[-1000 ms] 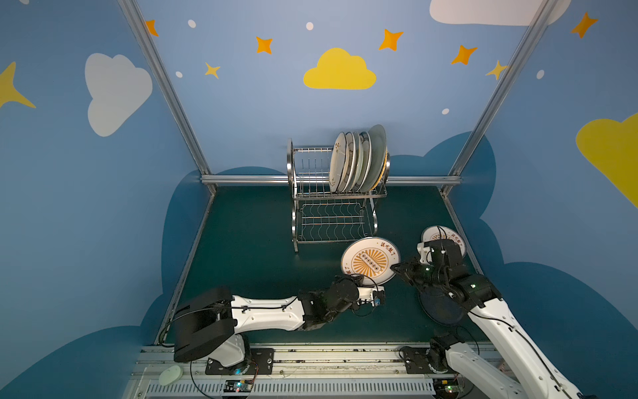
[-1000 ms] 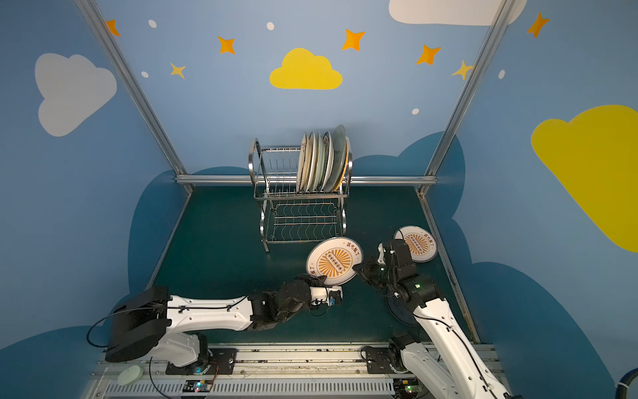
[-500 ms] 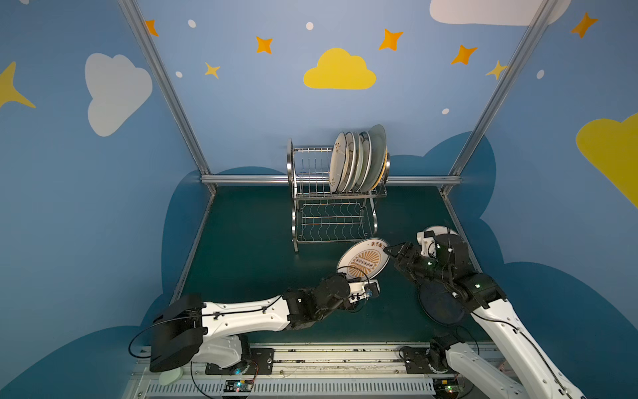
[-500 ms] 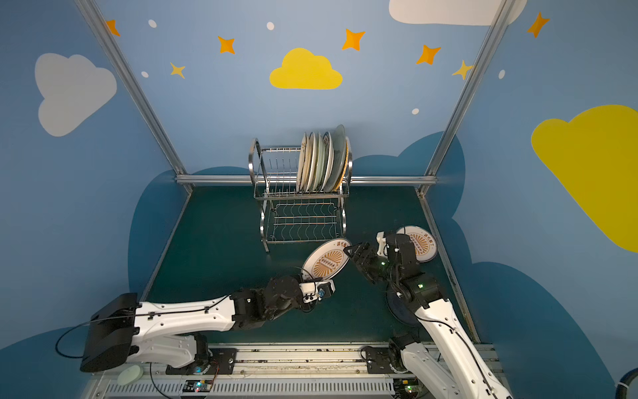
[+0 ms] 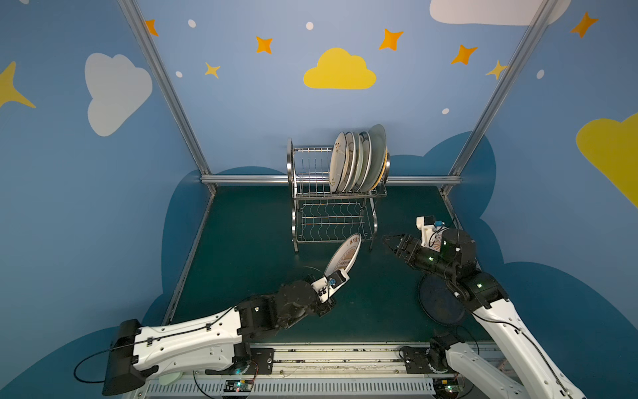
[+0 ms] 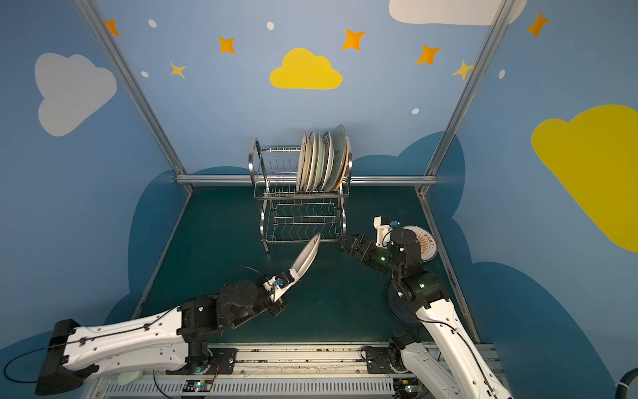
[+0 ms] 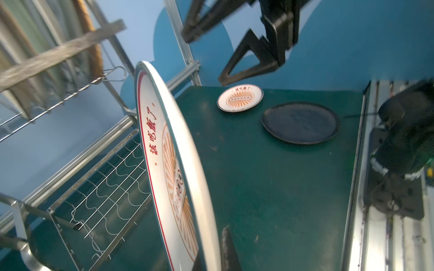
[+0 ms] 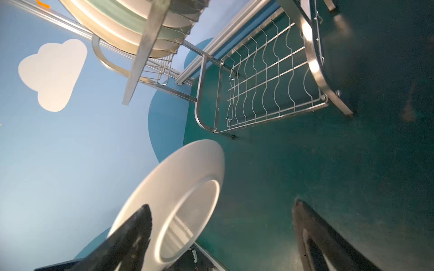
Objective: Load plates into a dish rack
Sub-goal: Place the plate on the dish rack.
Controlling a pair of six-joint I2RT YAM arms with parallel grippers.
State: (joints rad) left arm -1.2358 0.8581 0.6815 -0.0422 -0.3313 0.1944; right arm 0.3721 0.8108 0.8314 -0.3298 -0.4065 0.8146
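Plate (image 5: 344,254) clamped on edge in your left gripper (image 5: 328,278), right gripper (image 5: 392,243) spread empty; now line up a rack (image 5: 294,207) slot.

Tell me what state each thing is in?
Left pincer: shut on held sunburst plate.
Held sunburst plate: airborne, tilted on edge.
Right pincer: open, empty.
Second sunburst plate: flat on table.
Dark plate: flat on table.
Racked plates: upright, top tier.
Dish rack: lower tier empty.

Blue cloud-painted walls (image 5: 241,103), dark-green floor (image 5: 248,241)
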